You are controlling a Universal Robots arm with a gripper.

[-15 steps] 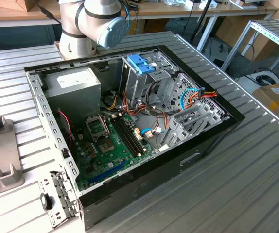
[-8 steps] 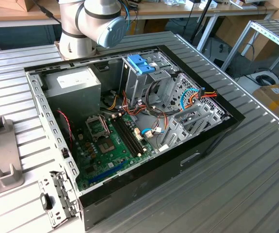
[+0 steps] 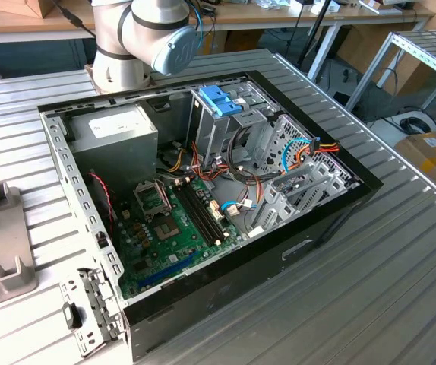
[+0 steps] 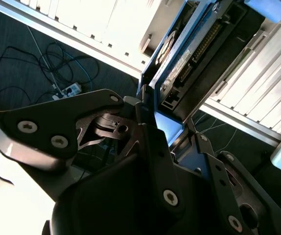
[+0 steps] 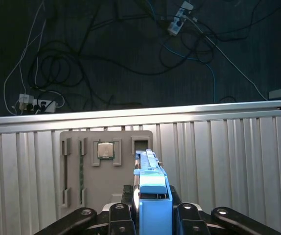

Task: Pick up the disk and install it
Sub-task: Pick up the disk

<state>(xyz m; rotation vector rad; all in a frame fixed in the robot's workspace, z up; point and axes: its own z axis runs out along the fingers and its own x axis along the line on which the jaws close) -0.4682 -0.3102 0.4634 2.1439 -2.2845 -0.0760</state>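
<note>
First wrist view: the gripper (image 5: 153, 209) has its jaws clamped on the disk (image 5: 152, 198), held edge-on over the table (image 5: 228, 161), near the tray (image 5: 106, 186). Risk: the hold appears to bear on the plastic bracket (image 5: 145, 164); flex there could let the disk tilt or slip. In the second wrist view, the label (image 4: 177, 63) is illegible.

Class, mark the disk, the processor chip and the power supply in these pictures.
disk (image 5: 154, 205): first wrist view, blue bracket end.
processor chip (image 5: 105, 150): first wrist view, metal lid.
power supply (image 3: 115, 124): exterior view, white label.
</note>
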